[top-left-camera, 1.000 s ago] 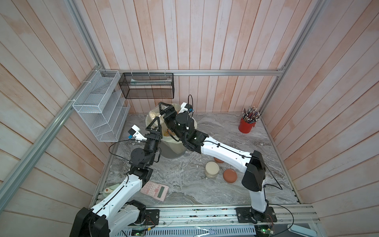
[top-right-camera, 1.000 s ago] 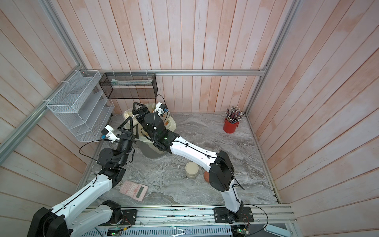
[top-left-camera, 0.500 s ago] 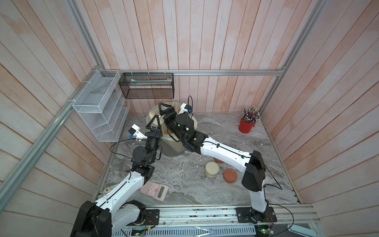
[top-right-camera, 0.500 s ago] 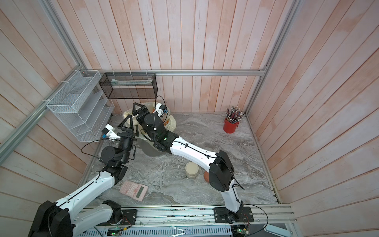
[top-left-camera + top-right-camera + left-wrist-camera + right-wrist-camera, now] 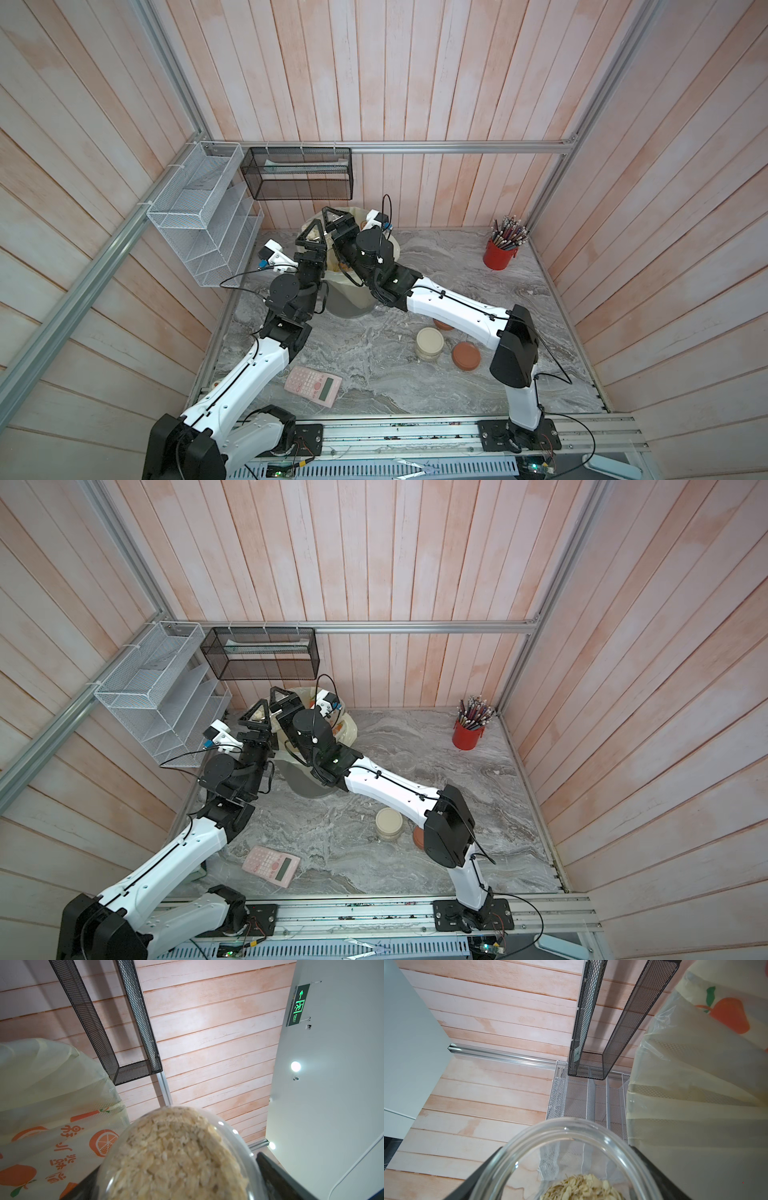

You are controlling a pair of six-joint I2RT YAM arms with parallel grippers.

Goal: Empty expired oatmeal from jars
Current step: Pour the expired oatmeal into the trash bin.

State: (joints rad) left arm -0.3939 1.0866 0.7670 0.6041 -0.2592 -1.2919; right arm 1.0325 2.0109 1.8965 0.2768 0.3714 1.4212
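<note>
Your left tool (image 5: 312,237) is gripping the full jar (image 5: 234,1136), packed with oatmeal (image 5: 174,1151), right beside the printed liner (image 5: 52,1084) of the bin (image 5: 347,301). Your right tool (image 5: 336,219) is clamping the near-empty jar (image 5: 571,1132), a few pale flakes (image 5: 581,1188) lying in it, above the bin. The cream-lidded jar (image 5: 430,343) is sitting upright and closed on the counter (image 5: 374,365), well apart from both tools, near an orange lid (image 5: 466,356).

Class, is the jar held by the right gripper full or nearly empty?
Nearly empty: the clear jar holds only a small heap of oatmeal flakes.
</note>
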